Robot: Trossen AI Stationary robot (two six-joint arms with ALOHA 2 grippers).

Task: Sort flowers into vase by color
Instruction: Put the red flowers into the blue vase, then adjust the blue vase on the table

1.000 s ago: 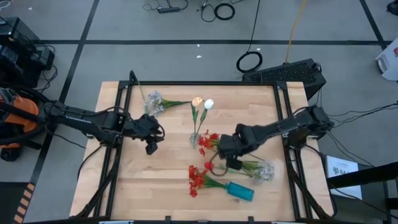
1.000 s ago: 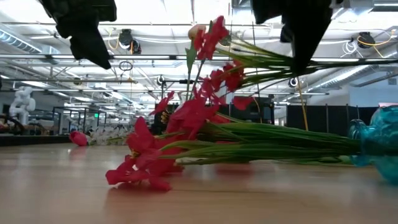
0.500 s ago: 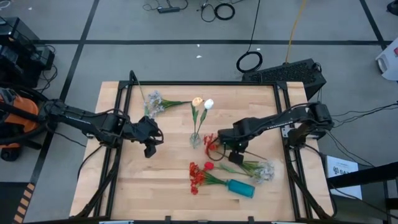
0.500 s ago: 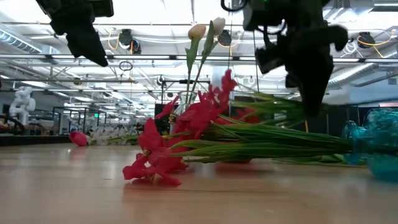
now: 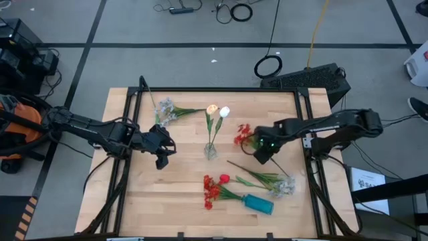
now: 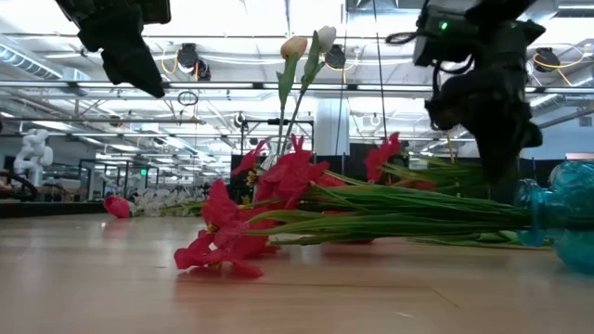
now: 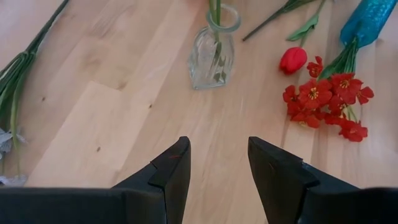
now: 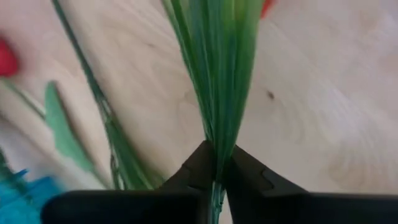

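My right gripper [image 5: 259, 154] hovers right of the clear glass vase [image 5: 210, 151], shut on a red clustered-bloom stem whose blooms [image 5: 242, 134] point toward the vase. That vase stands upright with a peach tulip [image 5: 212, 109] and a white tulip [image 5: 225, 112] in it. A teal vase [image 5: 259, 203] lies on its side near the near edge, with red clustered blooms [image 5: 212, 191] sticking out of its mouth. A red tulip bud [image 5: 225, 179] and a pale spray [image 5: 283, 185] lie on the table. My left gripper [image 5: 160, 152] hangs open left of the clear vase. My right gripper [image 8: 217, 165] pinches the bundled green stems [image 8: 219, 134] of the red clustered flower between its two fingers, near the stems' lower end. The fingers come from above, slanting down, and lie across the stems. The flower is lifted off the table, its blooms [image 6: 384, 156] roughly level with the grip.
A second pale spray [image 5: 165, 111] lies near the far left corner. Black rails [image 5: 131, 120] run along both table sides. Bare wood [image 5: 160, 194] lies in the near left part. Loose green stems [image 5: 251, 175] cross the table below my right gripper.
My right gripper has carried the red clustered flower from beside the clear vase toward the table's right and slightly far, turning as it went. The blooms have swung away from the vase. The red bunch in the teal vase has shifted a little. My left gripper has kept still.
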